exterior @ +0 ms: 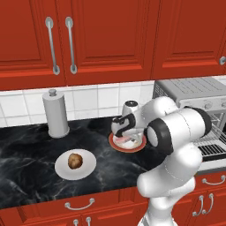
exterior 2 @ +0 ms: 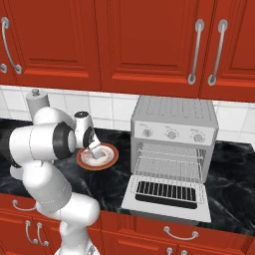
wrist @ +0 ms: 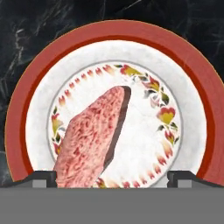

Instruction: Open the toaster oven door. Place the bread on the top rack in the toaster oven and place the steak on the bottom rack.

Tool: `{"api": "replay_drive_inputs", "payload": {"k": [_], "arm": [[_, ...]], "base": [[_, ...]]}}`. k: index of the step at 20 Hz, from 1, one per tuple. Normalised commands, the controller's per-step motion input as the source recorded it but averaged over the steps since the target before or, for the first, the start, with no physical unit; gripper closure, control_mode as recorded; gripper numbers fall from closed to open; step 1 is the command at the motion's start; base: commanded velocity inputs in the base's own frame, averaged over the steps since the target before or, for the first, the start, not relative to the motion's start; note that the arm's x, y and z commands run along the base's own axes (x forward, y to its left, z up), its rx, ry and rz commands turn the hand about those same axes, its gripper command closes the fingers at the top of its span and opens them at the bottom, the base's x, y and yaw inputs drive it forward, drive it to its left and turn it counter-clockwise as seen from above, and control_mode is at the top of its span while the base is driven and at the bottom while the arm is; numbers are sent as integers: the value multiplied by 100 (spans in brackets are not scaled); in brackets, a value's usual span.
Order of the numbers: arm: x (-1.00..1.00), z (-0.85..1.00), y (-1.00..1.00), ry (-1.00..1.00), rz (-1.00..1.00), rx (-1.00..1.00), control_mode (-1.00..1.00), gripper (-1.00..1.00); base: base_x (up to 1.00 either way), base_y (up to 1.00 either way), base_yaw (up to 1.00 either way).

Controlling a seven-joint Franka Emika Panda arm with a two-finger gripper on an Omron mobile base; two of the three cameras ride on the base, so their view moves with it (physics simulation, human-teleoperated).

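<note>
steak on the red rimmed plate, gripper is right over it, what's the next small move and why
Probably lower the open gripper a little further and close on the steak. In the hand view its fingertips sit wide apart, with the steak lying flat on the plate between them and nothing gripped. The toaster oven door is already down, so the racks are reachable.

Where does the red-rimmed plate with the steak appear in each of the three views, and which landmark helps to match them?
Left base view: the red-rimmed plate lies at centre, partly behind the arm, right of the bread's white plate.
Right base view: left of centre, left of the toaster oven.
Hand view: under the open gripper, the steak on it.
Shared landmark: the black marble counter.
</note>
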Motion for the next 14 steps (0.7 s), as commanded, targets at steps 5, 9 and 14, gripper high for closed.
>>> {"api": "replay_drive_inputs", "payload": {"k": [5,9,14], "arm": [[34,-22,2,5,0,0,-100,-100],[30,-31,4,6,0,0,-100,-100],[26,-29,1,6,0,0,-100,-100]], "base": [[0,0,0],[0,0,0],[0,0,0]]}}
